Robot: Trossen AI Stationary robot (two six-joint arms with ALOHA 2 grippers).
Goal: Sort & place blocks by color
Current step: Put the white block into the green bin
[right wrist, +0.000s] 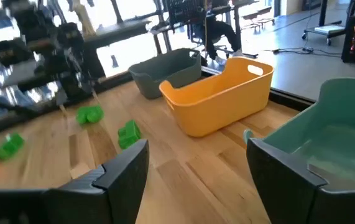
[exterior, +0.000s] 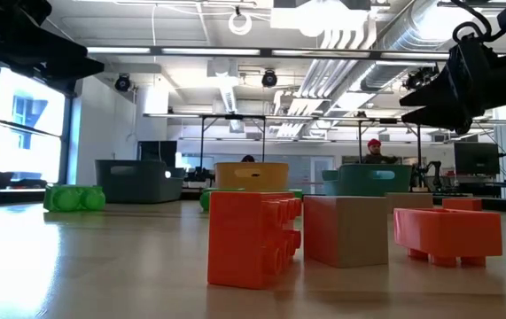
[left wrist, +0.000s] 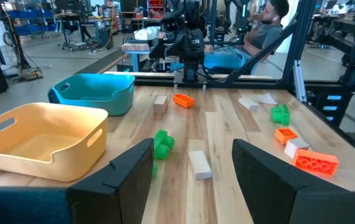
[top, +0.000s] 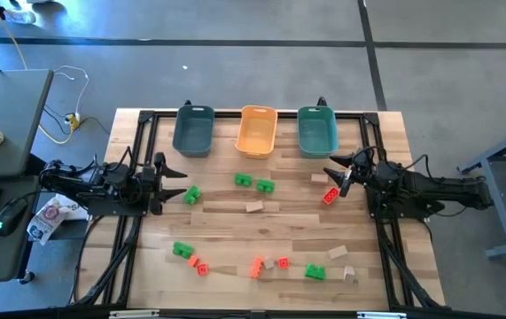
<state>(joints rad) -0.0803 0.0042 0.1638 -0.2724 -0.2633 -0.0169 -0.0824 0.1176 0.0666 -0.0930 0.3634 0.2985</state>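
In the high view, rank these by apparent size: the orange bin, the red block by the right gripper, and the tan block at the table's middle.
1. orange bin, by far the largest.
2. red block and tan block: both tiny and look about alike, so no ranking between them.

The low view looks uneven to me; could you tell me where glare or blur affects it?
Low view: window light washes the tabletop at its near left; the near red-orange block fills only a small part of the frame and the room behind is soft. High view: evenly lit, only faint shadows under the bins.
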